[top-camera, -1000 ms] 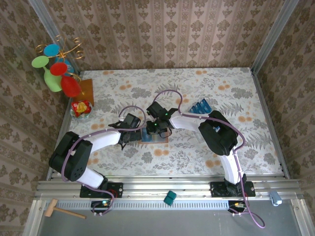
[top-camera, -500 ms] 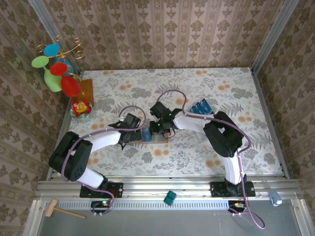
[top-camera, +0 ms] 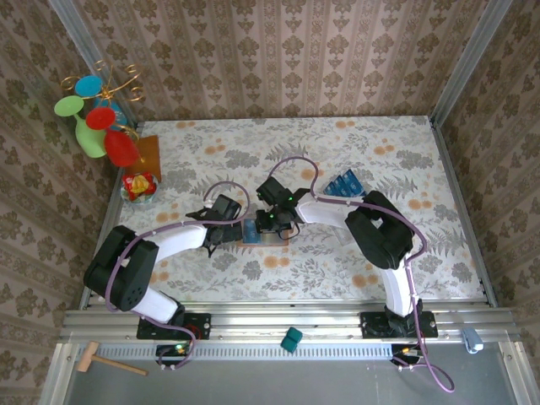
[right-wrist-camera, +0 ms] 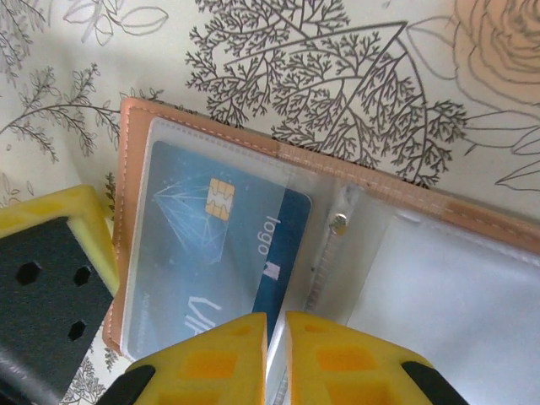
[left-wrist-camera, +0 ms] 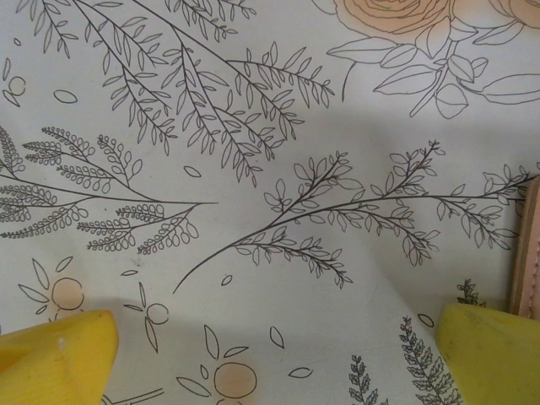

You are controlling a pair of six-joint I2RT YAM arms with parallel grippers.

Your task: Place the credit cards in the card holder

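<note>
Card holder (right-wrist-camera: pixel 128 186): one credit card (right-wrist-camera: pixel 211 245) part-sleeved, pinched by right gripper (right-wrist-camera: pixel 276 325); left gripper (left-wrist-camera: pixel 274 350) wide, empty; spare cards (top-camera: pixel 344 184) await.

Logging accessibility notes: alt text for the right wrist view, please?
A blue credit card sits in the left clear sleeve of the open pinkish card holder. The right gripper, nearly shut, appears to pinch the card's lower edge.

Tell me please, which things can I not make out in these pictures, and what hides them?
1. Right wrist view: the right tool covers the blue card's lower edge, so whether it pinches card or sleeve is unclear.
2. Left wrist view: the card holder is cut off by the right edge.
3. Top view: the other cards are too small to count.
</note>
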